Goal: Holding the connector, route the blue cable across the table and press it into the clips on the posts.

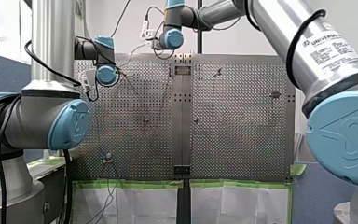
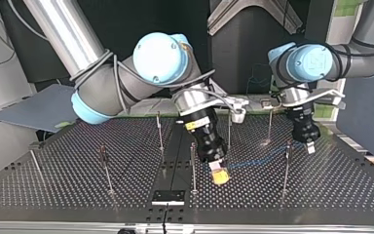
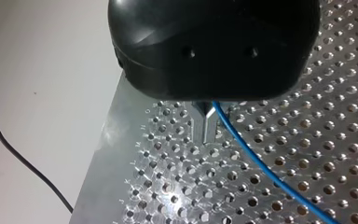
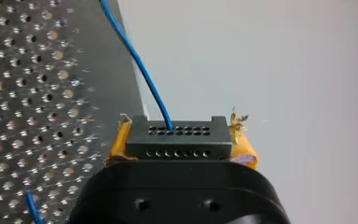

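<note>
The black connector [image 4: 177,137] sat clamped in my right arm's jaws, with yellow pads [image 4: 243,147] pressed to either end of it, low over the bench [image 2: 321,187] near the middle of the top view. The blue cable [image 4: 140,65] left the connector's upper row of holes and ran across the perforated plate to my left arm's jaws. Their metal fingers [image 3: 207,127] were closed around it, near a post [image 2: 286,163] at that view's right
</note>
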Controlling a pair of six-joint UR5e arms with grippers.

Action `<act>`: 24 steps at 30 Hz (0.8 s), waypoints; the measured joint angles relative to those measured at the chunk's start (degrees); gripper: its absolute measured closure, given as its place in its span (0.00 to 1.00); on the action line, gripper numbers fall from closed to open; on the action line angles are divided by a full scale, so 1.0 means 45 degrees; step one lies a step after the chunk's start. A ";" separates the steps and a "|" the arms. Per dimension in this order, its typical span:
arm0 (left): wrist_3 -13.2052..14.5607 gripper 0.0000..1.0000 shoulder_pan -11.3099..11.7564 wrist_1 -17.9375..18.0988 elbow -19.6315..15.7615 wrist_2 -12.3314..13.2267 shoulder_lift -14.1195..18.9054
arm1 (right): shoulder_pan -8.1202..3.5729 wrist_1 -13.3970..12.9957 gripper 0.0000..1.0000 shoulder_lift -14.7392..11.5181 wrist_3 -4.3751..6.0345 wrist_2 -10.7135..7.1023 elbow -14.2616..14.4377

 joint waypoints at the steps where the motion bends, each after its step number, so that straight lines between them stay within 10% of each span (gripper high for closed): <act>1: -0.0008 1.00 0.0024 0.0043 0.0000 0.0047 -0.0006 | 0.0007 0.0037 1.00 0.0035 0.0002 0.0019 -0.0003; 24: -0.0301 1.00 0.1102 0.0909 0.0455 0.1516 -0.0873 | -0.0175 0.0123 1.00 0.0483 0.0006 0.0305 0.0197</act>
